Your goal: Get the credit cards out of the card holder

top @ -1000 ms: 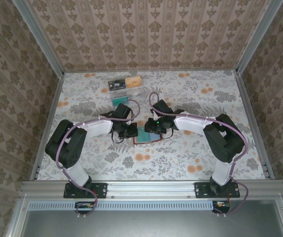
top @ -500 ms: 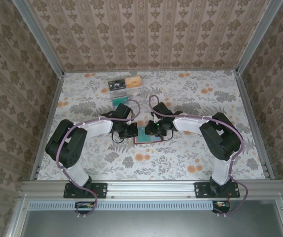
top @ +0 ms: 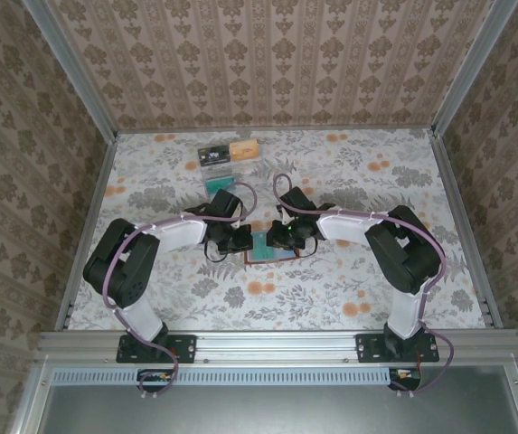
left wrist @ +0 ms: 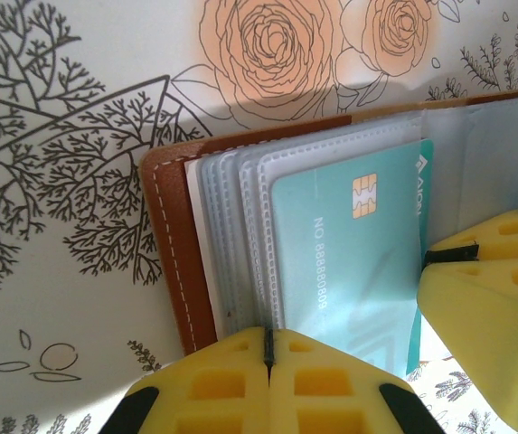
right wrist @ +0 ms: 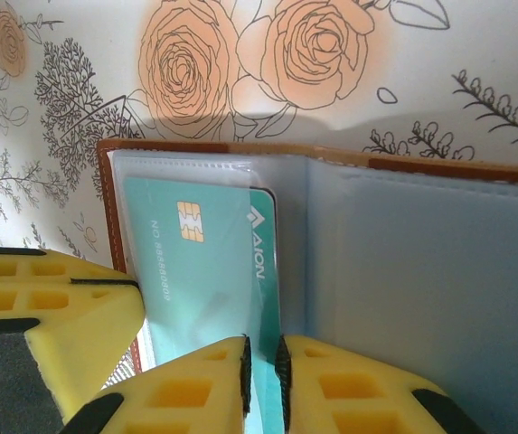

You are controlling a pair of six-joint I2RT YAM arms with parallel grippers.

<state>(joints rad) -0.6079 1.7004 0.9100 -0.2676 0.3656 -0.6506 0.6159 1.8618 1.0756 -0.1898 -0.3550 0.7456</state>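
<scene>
right gripper part open at teal card (right wrist: 206, 291) edge; left gripper (left wrist: 268, 342) closed, above card holder (left wrist: 170, 244).

A table (top: 358, 280) spread with a cloth of grey leaves and orange roses sits boxed in. Brown damask wallpaper covers the back wall (top: 277, 63) beyond the table and the side walls (top: 14, 181) flanking it. An aluminium rail (top: 277, 344) runs along the table's near edge. The light is soft and even.

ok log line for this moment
left gripper shut, tips on wallet | right gripper part open at teal card edge | card not yet out
</scene>
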